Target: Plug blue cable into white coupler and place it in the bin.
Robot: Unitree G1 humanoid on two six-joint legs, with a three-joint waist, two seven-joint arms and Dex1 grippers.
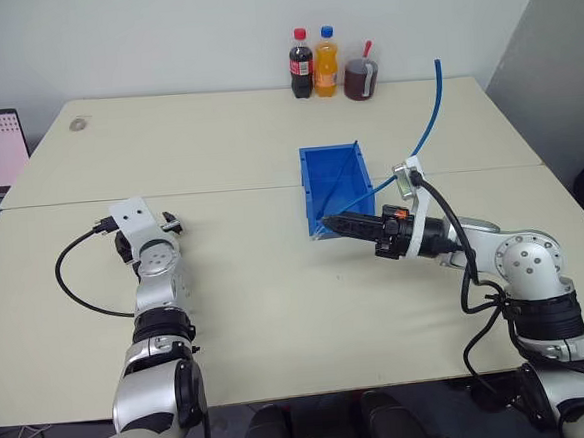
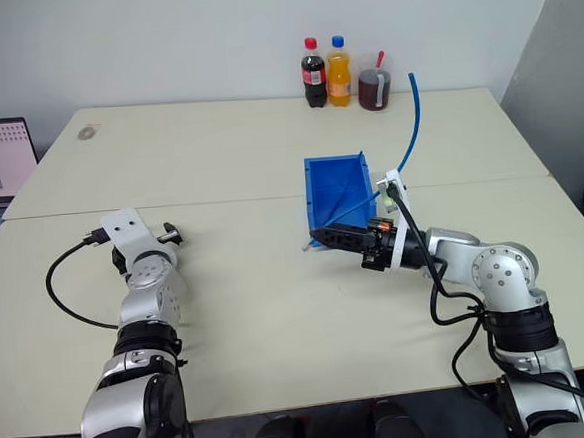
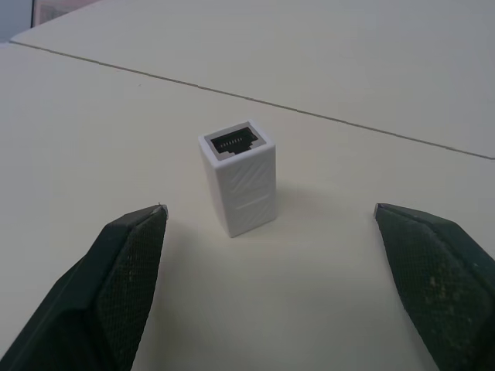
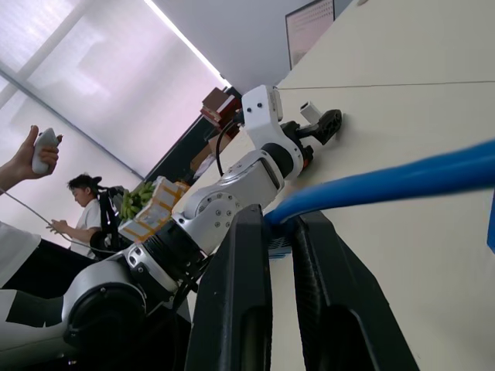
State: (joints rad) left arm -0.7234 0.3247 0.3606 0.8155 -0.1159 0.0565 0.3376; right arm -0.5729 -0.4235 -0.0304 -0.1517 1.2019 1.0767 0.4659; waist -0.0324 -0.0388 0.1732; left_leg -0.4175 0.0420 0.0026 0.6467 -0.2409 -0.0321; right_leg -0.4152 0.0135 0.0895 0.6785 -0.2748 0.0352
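**Left claw lining up on the coupler, right keeping the cable ready**

OK, left gripper (image 3: 267,286) is sitting w/ fingers spread wide, the white coupler (image 3: 238,184) standing upright on the table (image 1: 247,292) just ahead, centred in the gap and touching neither pad. Looks deliberate: squared up so a straight push forward would bracket the block. Socket is facing up, so I'm guessing it'll need tipping over once grabbed to meet the plug.

Over on the right, right gripper (image 1: 330,223) is clamped shut on the blue cable (image 1: 430,119), pinching it near one end, fingers pointing left across the table. The rest of the cord is arching up and away to the far right. Holding close to the plug prob. keeps that floppy tip stiff enough to aim.

The bin (image 1: 337,181) is sitting mid-table, right gripper at its near lip, coupler well off to the left. Nothing's plugged yet; bin drop comes last.
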